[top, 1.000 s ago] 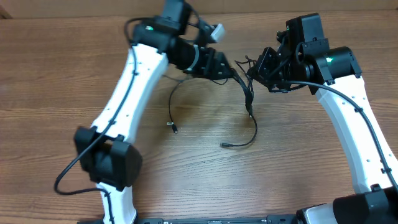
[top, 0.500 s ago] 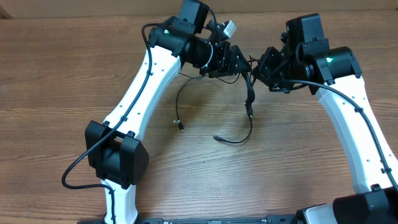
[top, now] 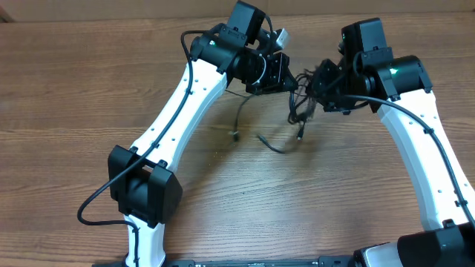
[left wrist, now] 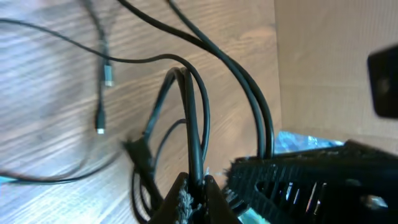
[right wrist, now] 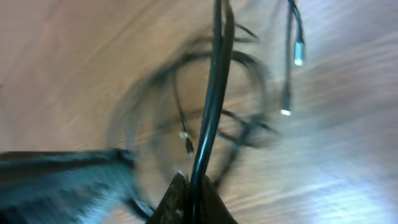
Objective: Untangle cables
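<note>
Several thin black cables [top: 300, 110] hang in a tangle between my two grippers at the back of the table. Their loose ends hang above the wood, with plug tips [top: 235, 136] to the left and below. My left gripper [top: 288, 76] is shut on a looped black cable [left wrist: 194, 124]; the strand runs up from between its jaws. My right gripper [top: 320, 81] is shut on another cable strand [right wrist: 211, 99], close to the left one. In the wrist views, metallic plug tips [left wrist: 107, 76] [right wrist: 298, 60] hang above the table.
The brown wooden table [top: 67, 104] spreads to the left and front. A cardboard-coloured wall [left wrist: 329, 37] stands behind the table's back edge. The left arm's white links [top: 174, 111] and the right arm's links [top: 419, 141] flank the cables.
My left gripper has moved right, close to the right gripper, and shut on a cable. The loose ends moved up and to the right. The right gripper moved slightly.
</note>
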`<act>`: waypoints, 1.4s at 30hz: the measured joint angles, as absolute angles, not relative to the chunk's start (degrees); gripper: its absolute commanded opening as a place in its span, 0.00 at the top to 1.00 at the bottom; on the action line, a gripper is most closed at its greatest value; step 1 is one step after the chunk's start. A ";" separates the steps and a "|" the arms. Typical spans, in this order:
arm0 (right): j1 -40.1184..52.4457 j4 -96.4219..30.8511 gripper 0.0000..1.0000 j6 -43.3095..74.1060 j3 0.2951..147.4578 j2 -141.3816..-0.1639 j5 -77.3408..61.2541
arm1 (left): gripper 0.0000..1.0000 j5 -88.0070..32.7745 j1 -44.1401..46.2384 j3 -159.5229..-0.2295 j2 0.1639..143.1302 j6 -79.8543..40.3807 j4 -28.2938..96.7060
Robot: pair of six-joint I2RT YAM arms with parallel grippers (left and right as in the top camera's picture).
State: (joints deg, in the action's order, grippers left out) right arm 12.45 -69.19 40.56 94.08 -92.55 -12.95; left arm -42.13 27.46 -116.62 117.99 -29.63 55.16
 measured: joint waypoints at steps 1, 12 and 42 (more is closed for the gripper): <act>12.34 -70.28 0.96 40.51 94.08 -92.55 -11.97 | 0.96 -42.09 27.07 -116.62 117.99 -29.58 55.07; 12.12 -75.99 0.96 39.83 94.08 -92.60 -4.45 | 0.96 -41.95 18.37 -116.64 113.08 -25.82 55.05; 13.69 -47.90 0.96 35.66 83.79 -93.82 -33.63 | 0.55 -41.52 14.13 -117.91 105.36 -12.82 70.81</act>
State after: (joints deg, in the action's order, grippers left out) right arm 13.69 -47.90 35.66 83.79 -93.82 -33.63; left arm -41.52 14.13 -117.91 105.36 -12.82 70.81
